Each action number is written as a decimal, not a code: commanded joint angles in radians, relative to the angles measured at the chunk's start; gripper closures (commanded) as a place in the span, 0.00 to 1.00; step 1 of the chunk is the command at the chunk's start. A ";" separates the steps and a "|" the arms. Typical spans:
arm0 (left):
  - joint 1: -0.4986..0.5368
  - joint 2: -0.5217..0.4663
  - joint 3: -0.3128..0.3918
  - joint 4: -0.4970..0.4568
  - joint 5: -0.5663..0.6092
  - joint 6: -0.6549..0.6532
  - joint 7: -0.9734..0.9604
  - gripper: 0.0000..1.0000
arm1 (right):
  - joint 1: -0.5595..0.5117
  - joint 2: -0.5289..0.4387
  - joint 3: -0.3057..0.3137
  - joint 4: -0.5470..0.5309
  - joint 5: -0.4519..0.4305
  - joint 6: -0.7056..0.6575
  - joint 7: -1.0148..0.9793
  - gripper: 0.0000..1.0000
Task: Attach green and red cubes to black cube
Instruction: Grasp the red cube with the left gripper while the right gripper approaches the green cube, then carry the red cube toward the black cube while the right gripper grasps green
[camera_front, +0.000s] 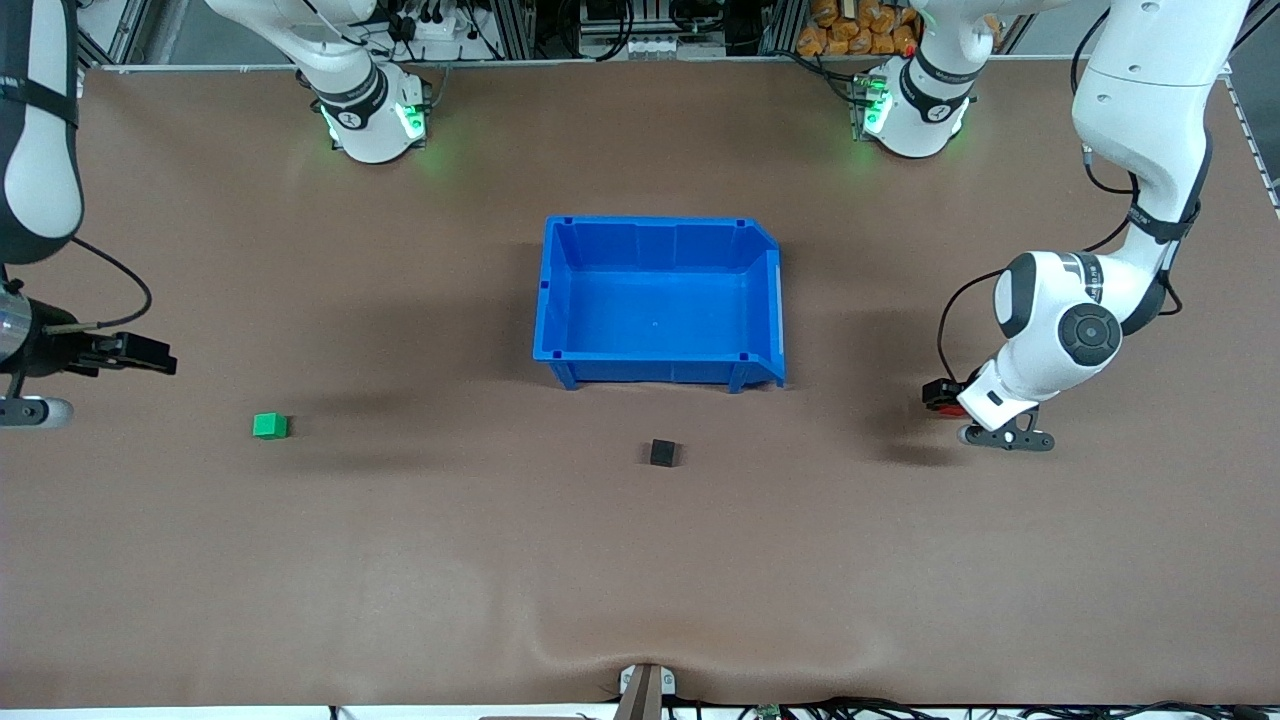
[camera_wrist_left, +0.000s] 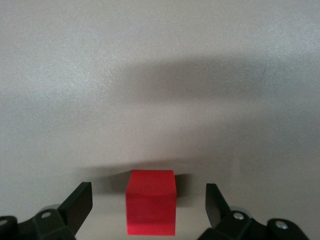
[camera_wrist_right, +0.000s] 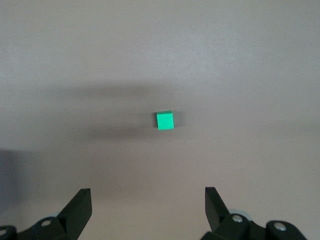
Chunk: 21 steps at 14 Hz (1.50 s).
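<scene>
The red cube sits on the table between the fingers of my left gripper. The jaws are open, with a gap on each side of the cube. In the front view this gripper is low at the left arm's end of the table, and only a sliver of the red cube shows under it. The green cube lies toward the right arm's end. My right gripper is open and empty, apart from the green cube, which shows ahead of its fingers. The black cube lies mid-table.
A blue bin, empty, stands in the middle of the table, farther from the front camera than the black cube. Brown table surface lies all around the cubes.
</scene>
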 joint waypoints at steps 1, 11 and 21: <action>-0.006 0.009 -0.001 0.012 0.010 0.011 -0.018 0.01 | -0.020 0.022 0.011 0.012 0.014 0.004 -0.004 0.00; -0.009 0.009 -0.002 0.023 0.007 0.009 -0.018 1.00 | -0.031 0.086 0.011 0.006 0.046 0.072 -0.004 0.00; -0.004 -0.026 -0.024 0.040 0.005 -0.005 -0.286 1.00 | -0.042 0.168 0.011 0.003 0.048 0.118 -0.002 0.00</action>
